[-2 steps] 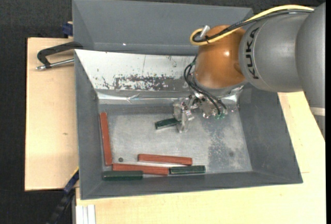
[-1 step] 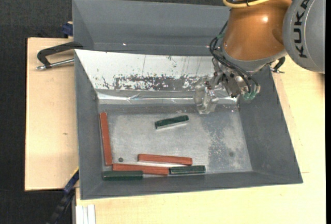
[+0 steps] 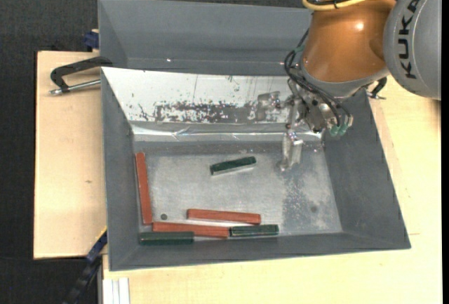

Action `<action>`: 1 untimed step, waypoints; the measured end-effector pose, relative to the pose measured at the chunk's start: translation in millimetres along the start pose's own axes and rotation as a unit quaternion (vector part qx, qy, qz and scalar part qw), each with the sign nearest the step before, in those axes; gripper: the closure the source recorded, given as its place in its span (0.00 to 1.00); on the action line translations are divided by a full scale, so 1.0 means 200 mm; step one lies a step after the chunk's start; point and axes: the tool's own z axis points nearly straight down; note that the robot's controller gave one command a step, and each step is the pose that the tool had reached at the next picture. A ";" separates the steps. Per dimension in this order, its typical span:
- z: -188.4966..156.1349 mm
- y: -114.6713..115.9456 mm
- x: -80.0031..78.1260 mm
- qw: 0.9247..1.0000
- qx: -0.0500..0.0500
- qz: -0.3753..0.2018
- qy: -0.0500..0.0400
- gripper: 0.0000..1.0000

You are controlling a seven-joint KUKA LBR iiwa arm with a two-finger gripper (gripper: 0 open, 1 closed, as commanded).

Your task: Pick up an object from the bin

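The grey metal bin [image 3: 210, 32] is seen from above, and the arm [image 3: 421, 36] is brought in from the upper right of the frame, its wrist wrapped in an orange cover [image 3: 347, 32]. The gripper [image 3: 288, 161] is hung below that cover, low over the right-centre of the bin floor and near the foot of the rear wall. How far it is opened cannot be told, nor can it be told whether anything is held in it. The thing nearest to it is a dark green bar [image 3: 233, 166], laid flat near the centre of the floor, slightly tilted with its right end higher, to the left of the gripper and apart from it. The other things are kept well away, toward the left and lower edges of the floor. A long red-brown bar [image 3: 143, 187] is laid lengthwise against the left wall. Along the front wall a loose cluster is formed: an upper red-brown bar [image 3: 223, 216], a lower red-brown bar [image 3: 189, 228] just below it, a short green bar [image 3: 254, 230] at the cluster's right end, and a corner green bar [image 3: 166, 238] at the lower left.
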 end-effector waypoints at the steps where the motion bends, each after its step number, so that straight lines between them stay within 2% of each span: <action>1: 0.00 0.00 0.00 1.000 0.000 0.000 0.000 0.00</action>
